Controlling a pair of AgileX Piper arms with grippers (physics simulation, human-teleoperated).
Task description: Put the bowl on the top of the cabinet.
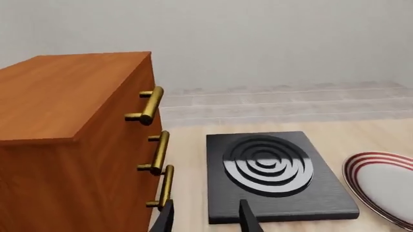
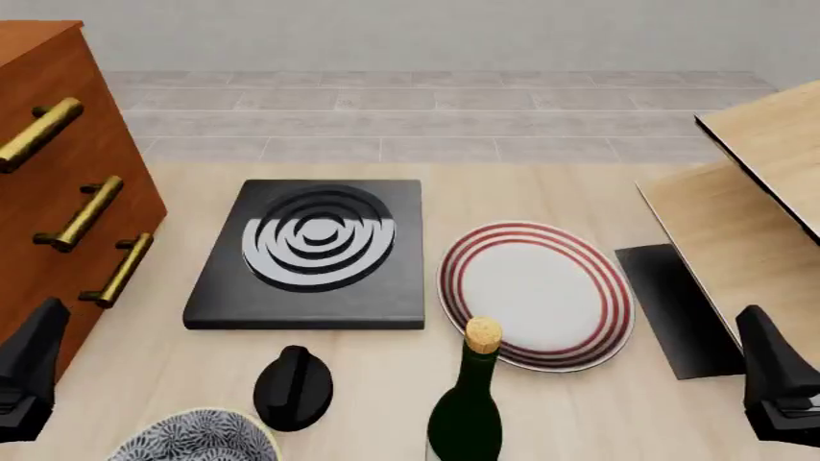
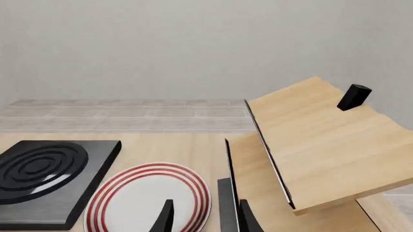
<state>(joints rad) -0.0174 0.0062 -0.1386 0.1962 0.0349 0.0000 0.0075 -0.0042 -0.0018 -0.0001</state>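
Observation:
The speckled grey-blue bowl (image 2: 192, 438) sits at the near edge of the table in the front view, cut off by the frame, and is out of both wrist views. The reddish-brown cabinet (image 2: 52, 182) with brass bar handles stands at the far left; its flat top shows in the left wrist view (image 1: 58, 96). My left gripper (image 2: 29, 376) is near the cabinet's base, left of the bowl; its fingers (image 1: 205, 220) are open and empty. My right gripper (image 2: 779, 384) is at the right edge, far from the bowl; its fingers (image 3: 205, 220) are open and empty.
A black slab with raised rings (image 2: 314, 252) lies at the centre. A white plate with red rings (image 2: 536, 293) lies to its right. A dark bottle with a cork (image 2: 468, 408) and a small black rounded object (image 2: 292, 386) stand near the bowl. A pale wood panel structure (image 2: 756, 192) fills the right.

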